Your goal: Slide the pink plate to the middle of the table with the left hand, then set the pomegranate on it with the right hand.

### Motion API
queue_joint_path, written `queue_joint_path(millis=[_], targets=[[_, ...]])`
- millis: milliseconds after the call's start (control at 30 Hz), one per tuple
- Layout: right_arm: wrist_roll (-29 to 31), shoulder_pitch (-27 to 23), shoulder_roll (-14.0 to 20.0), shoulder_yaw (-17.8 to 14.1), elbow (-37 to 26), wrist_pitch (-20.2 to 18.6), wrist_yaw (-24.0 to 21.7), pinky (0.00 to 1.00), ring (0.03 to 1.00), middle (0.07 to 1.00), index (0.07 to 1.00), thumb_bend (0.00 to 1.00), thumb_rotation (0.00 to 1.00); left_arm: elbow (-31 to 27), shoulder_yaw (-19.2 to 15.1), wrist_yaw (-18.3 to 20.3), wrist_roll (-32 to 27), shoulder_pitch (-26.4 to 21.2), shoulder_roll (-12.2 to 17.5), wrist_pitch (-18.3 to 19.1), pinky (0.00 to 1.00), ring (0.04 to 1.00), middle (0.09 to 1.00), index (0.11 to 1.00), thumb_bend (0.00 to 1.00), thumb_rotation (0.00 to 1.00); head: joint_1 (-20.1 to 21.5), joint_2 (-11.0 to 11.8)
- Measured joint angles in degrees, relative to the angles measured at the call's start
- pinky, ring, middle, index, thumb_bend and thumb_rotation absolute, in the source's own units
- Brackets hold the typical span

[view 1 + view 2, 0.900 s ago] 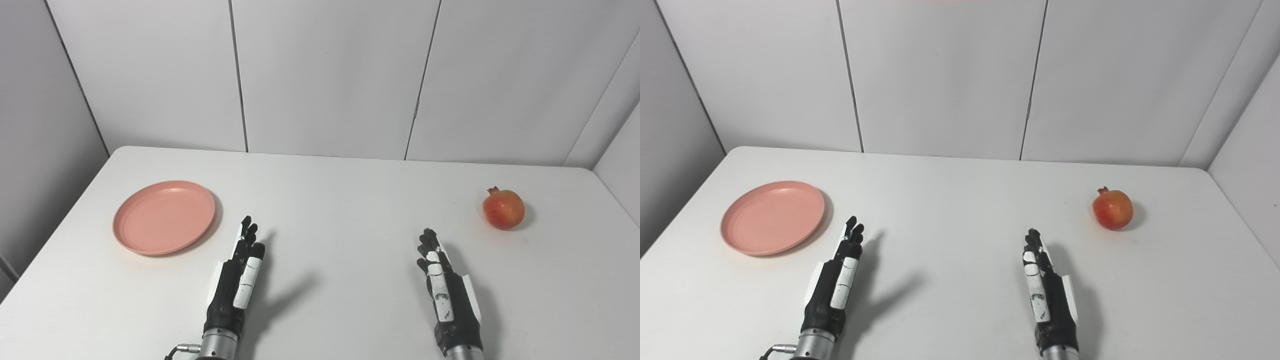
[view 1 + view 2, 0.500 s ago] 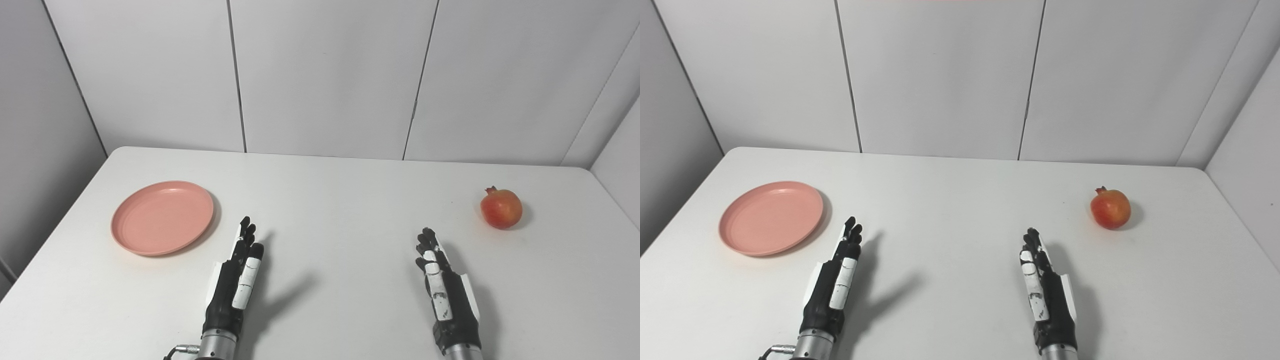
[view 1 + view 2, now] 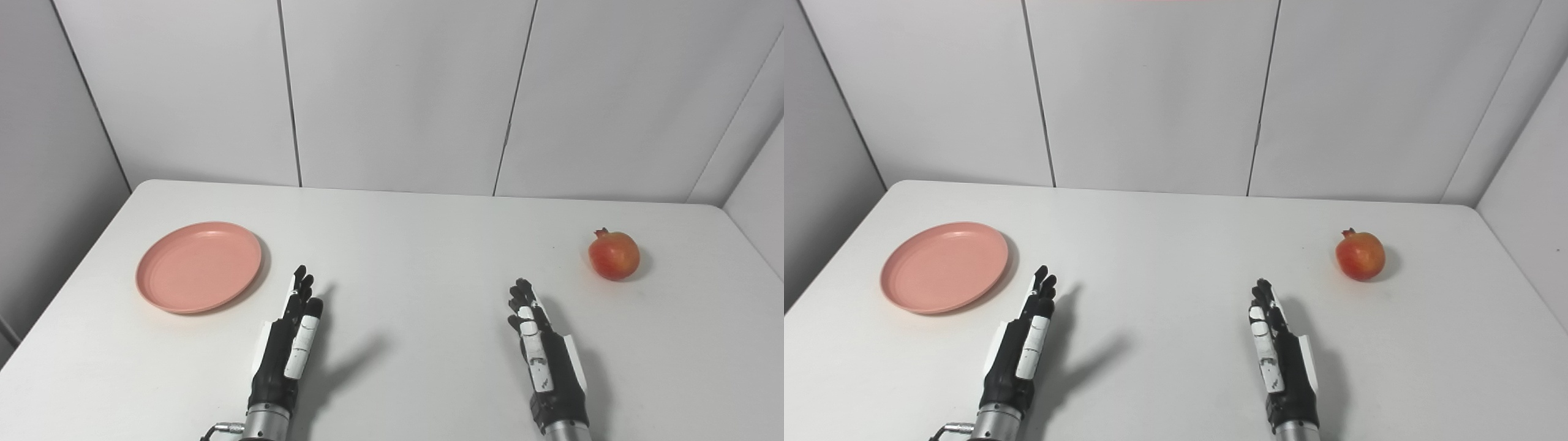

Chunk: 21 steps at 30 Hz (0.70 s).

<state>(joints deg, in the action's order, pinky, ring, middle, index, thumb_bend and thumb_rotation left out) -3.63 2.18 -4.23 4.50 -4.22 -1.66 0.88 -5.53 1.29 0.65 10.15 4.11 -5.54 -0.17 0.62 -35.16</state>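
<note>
Counter [image 3: 416,245] white, walled at the far and side edges, its middle bare; pink plate [image 3: 199,267] lies far left, near the left edge; left hand [image 3: 291,343] just right of it, apart, fingers straight and extended, holding nothing; right hand [image 3: 542,355] likewise outstretched and empty; pomegranate [image 3: 614,255] sits far right, beyond that hand, untouched.

tabletop [image 3: 416,245]: white, matte, with rounded far corners; its far edge sits close against the wall panels
back wall [image 3: 398,92]: pale grey flat panels, split by thin dark vertical seams
left side wall [image 3: 43,153]: grey panel, angled in toward the tabletop's left edge
right side wall [image 3: 1525,159]: pale panel, slanting along the tabletop's right edge
shadows: soft and dark on the tabletop, falling to the right
</note>
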Motion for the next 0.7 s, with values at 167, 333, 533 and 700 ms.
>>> queue_joint_path(millis=[167,333,533,700], targets=[[-0.18,0.00,0.01,0.07,0.00,0.07,0.02,0.95,0.948,0.941,0.947,0.67,0.96,0.02,-0.04,0.00,-0.01,0.00,0.01,0.00,1.00,1.000,0.987,1.000,0.78,1.00,0.09,0.00],[-0.27,0.01,0.01,0.08,0.00,0.13,0.03,0.95,0.950,0.941,0.949,0.66,0.95,0.01,-0.03,0.00,-0.01,0.00,0.01,0.05,1.00,1.000,0.985,1.000,0.77,1.00,0.09,0.00],[-0.55,0.02,0.01,0.16,0.00,0.17,0.04,0.95,0.952,0.942,0.951,0.65,0.95,0.01,-0.05,0.00,-0.03,0.00,0.01,0.05,1.00,1.000,0.986,1.000,0.77,1.00,0.18,0.00],[-0.55,0.03,0.01,0.15,0.00,0.16,0.04,0.96,0.953,0.943,0.951,0.64,0.96,-0.01,-0.02,-0.01,0.03,0.00,0.01,0.08,1.00,1.000,0.984,1.000,0.77,1.00,-0.53,0.79]])
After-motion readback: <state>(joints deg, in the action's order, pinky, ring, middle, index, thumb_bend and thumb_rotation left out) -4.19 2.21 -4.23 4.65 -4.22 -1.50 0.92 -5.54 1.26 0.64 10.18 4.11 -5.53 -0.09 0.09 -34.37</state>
